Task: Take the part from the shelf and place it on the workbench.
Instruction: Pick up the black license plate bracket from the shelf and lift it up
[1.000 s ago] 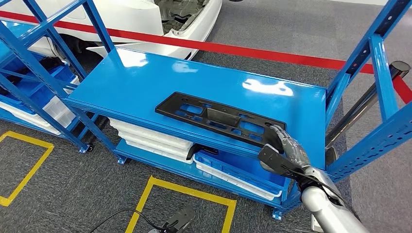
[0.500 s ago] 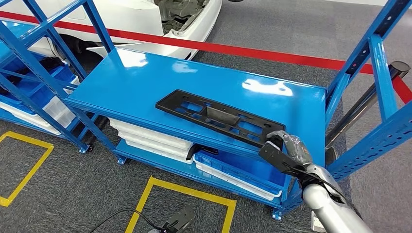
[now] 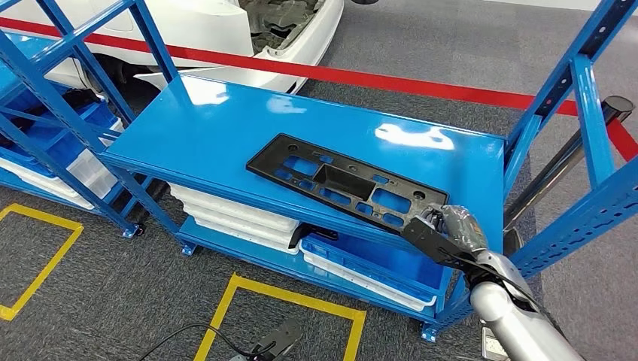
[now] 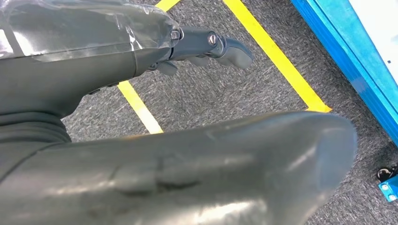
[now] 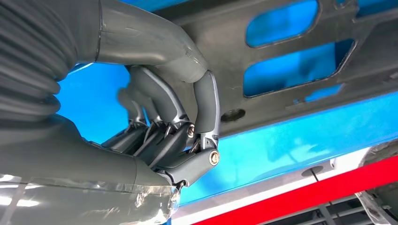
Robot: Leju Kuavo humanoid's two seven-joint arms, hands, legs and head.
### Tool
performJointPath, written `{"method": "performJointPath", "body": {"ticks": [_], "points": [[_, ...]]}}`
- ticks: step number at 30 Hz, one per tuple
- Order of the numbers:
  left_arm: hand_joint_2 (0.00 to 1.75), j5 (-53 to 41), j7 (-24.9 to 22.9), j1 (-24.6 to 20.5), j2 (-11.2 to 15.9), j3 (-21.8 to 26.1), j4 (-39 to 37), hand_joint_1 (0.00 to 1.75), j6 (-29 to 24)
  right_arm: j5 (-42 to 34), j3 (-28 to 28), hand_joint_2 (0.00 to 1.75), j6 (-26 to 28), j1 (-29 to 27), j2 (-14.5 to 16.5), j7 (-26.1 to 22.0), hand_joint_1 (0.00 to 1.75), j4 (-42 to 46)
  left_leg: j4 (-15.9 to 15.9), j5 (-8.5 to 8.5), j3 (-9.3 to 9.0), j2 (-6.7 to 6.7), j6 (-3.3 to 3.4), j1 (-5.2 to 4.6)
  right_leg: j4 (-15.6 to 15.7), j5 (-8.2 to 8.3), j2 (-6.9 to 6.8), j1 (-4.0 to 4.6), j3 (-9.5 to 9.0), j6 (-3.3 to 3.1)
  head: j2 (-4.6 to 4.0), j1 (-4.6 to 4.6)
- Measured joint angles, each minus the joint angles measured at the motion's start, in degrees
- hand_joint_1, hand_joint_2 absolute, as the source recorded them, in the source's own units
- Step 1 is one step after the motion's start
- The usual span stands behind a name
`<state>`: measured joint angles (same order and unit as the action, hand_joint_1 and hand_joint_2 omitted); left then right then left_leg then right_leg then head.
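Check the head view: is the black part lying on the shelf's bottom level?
No, the black part lies on the top blue shelf, gripped at one end by the right hand.

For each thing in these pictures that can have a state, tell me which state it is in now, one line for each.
black part: lying on the shelf top, one end gripped by the right robot hand.
right robot hand: fingers closed on the end of the part.
left robot hand: holds nothing, hanging above the floor, fingers apart.
blue shelf: top surface carries the part.
white trays: stacked on the lower level.
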<state>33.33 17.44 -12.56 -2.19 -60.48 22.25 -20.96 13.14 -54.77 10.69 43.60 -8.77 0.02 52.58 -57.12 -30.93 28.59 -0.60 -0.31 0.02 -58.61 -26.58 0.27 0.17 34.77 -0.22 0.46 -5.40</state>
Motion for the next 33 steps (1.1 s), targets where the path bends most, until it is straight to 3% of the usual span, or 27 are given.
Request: {"method": "performJointPath", "body": {"ticks": [8,9,12,13,14,33], "points": [[0.00,0.2,0.0,0.0,0.0,0.0,0.0,0.00,0.1,2.3,-0.2,1.75,-0.4,0.2,-0.1,0.7,1.75,-0.2,0.0,0.00,0.02,0.00,0.00,0.00,0.0,-0.01,0.00,0.00,0.01,0.00,0.00,0.01],[0.00,0.2,0.0,0.0,0.0,0.0,0.0,0.00,0.1,2.7,-0.3,1.75,-0.6,0.4,-0.2,1.0,1.51,-0.2,0.0,0.00,0.02,0.00,0.00,0.00,0.0,0.00,0.00,0.00,0.01,0.00,0.00,0.01],[0.00,0.4,0.0,0.0,0.0,0.0,0.0,0.00,0.1,3.9,-0.6,1.75,-1.0,1.2,-0.3,2.2,0.26,0.1,0.0,0.00,0.02,0.00,0.00,0.00,0.0,0.00,0.00,0.00,0.00,0.00,0.00,0.01],[0.00,0.4,0.1,0.0,0.0,0.0,0.0,0.00,0.1,4.3,-0.7,1.75,-1.0,1.5,-0.4,2.6,0.06,0.3,0.0,0.00,0.01,0.00,0.00,0.00,0.0,0.00,0.00,0.00,0.00,0.00,0.00,0.01],[0.00,0.4,0.1,0.0,0.0,0.0,0.0,0.00,0.1,4.8,-0.9,1.75,-0.9,1.8,-0.5,3.1,0.00,0.6,0.0,0.00,0.01,0.00,0.00,0.00,0.0,0.00,0.00,0.00,0.00,0.00,0.00,0.01],[0.00,0.9,0.1,0.0,0.0,0.0,0.0,0.00,0.3,9.5,-1.8,1.75,0.4,2.8,-0.7,5.1,0.00,3.1,0.0,0.00,0.02,0.00,0.00,0.00,0.0,0.00,0.00,0.00,-0.01,0.00,0.00,0.01]]}}
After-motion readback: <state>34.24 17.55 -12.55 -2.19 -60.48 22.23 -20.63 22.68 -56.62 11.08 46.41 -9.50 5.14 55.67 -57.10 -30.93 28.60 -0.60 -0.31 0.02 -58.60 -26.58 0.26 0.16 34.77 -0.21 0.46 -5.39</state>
